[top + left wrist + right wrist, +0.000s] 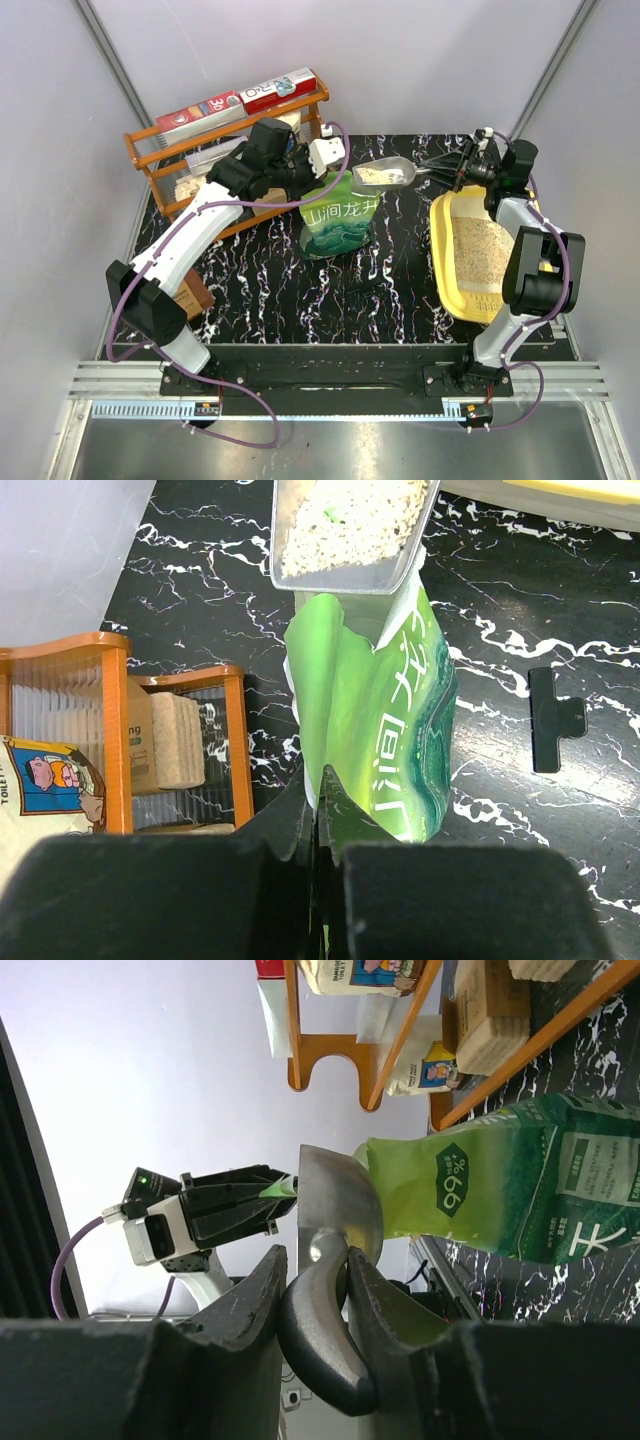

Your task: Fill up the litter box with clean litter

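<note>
The right arm (535, 262) hides much of the litter box (444, 262)

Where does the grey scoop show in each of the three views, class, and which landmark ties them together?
Top external: scoop above centre, beside the green pouch.
Left wrist: scoop at top centre, holding litter.
Right wrist: scoop at centre, handle in the right gripper.
Shared landmark: the green pouch.

- It was a robot test cell in a lab: plain pale walls (60, 150) with aluminium posts (115, 55) enclosed it.
- Two cabled arms, left (185, 240) and right (520, 215), were bolted at the edge of a marbled table (270, 300).
- An orange rack (115, 740) and a litter box (445, 285) stood on it.
</note>
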{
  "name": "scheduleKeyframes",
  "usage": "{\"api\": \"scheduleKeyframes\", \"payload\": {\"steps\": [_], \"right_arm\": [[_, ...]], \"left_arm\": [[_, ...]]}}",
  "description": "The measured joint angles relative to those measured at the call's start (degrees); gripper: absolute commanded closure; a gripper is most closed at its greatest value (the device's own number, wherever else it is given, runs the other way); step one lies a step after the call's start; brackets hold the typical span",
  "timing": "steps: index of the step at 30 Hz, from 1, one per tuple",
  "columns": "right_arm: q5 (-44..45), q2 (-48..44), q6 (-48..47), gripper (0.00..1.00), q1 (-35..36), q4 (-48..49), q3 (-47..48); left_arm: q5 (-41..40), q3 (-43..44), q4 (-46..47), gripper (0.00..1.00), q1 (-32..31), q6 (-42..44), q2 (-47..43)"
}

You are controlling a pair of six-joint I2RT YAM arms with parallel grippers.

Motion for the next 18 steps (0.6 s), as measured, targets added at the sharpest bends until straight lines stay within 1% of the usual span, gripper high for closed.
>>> {"api": "scheduleKeyframes", "payload": {"steps": [3,6,13,18], "right_arm": [[-0.04,0.0,1.6,1.0,-0.07,2.69,0.0],[0.02,-0.48,1.29,1.0,-0.48,2.16,0.02],[1.53,-7.56,-3.41,1.0,-4.28,-7.26,0.11],[2.51,-13.99,-8.17,1.0,-9.2,-14.32,0.15]], "left_arm": [[-0.44,0.0,0.02,1.0,0.0,0.26,0.0],[-0.44,0.0,0.02,1.0,0.0,0.46,0.0],[-0.13,0.0,0.0,1.0,0.0,0.46,0.0],[0.63,0.07,-0.17,1.0,0.0,0.2,0.0]]}}
